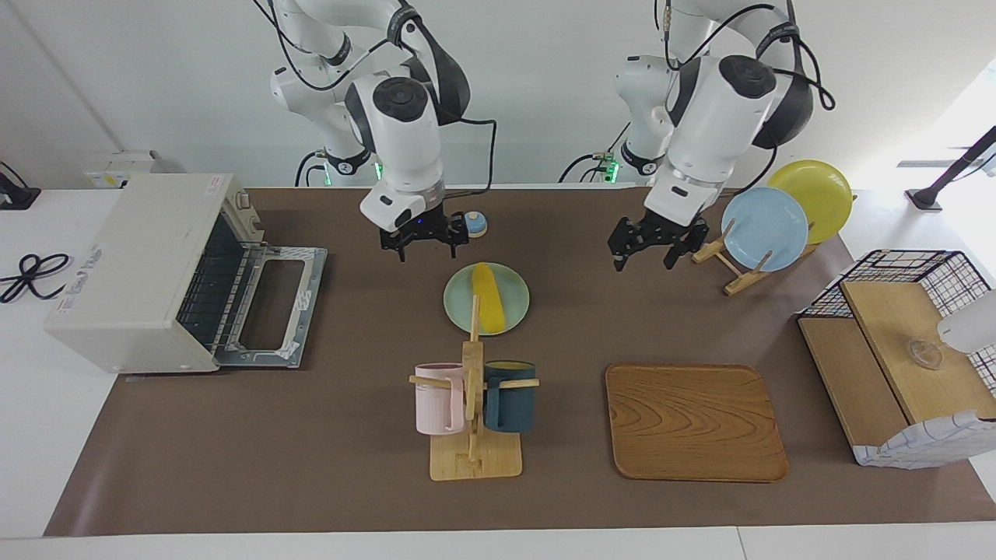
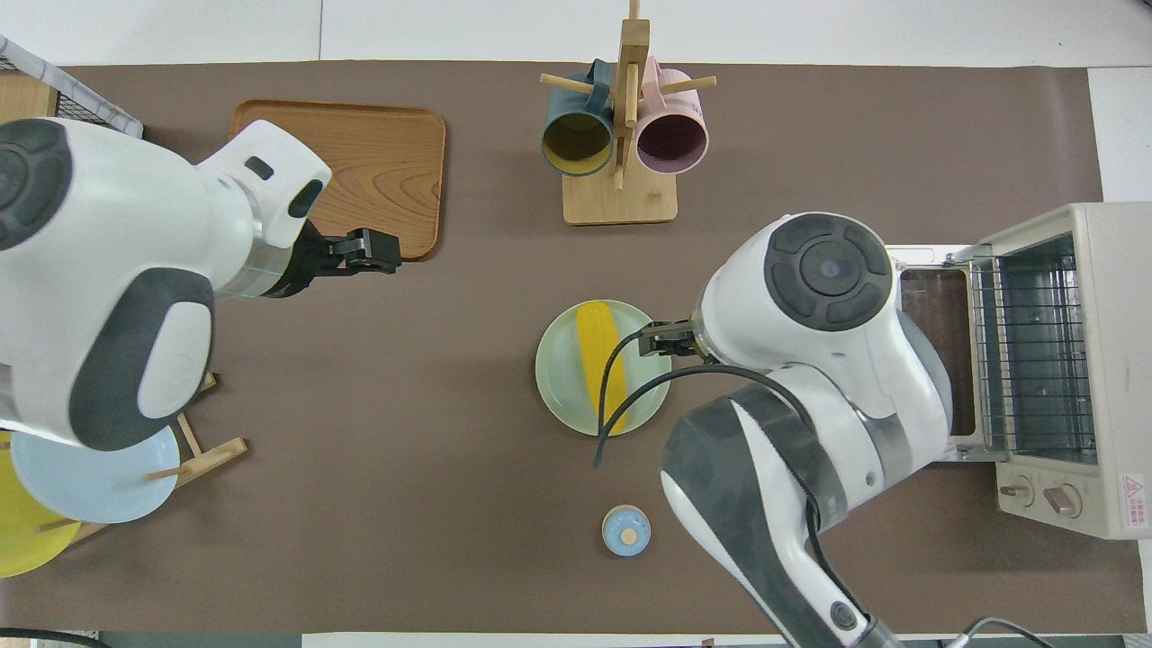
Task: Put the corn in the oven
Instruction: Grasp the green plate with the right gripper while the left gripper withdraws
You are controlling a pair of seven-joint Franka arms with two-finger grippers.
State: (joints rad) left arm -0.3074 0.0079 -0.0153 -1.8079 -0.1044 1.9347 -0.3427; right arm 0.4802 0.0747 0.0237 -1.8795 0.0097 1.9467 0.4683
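The yellow corn lies on a pale green plate in the middle of the table; it also shows in the overhead view. The off-white oven stands at the right arm's end, its glass door dropped open and its wire rack bare. My right gripper hangs open and empty in the air over the plate's rim on the oven's side, not touching the corn. My left gripper is open and empty, raised over the bare mat beside the plate rack.
A wooden mug rack with a pink and a dark blue mug stands farther from the robots than the plate. A wooden tray, a rack with a blue and a yellow plate, a wire-and-wood basket and a small blue knob are also there.
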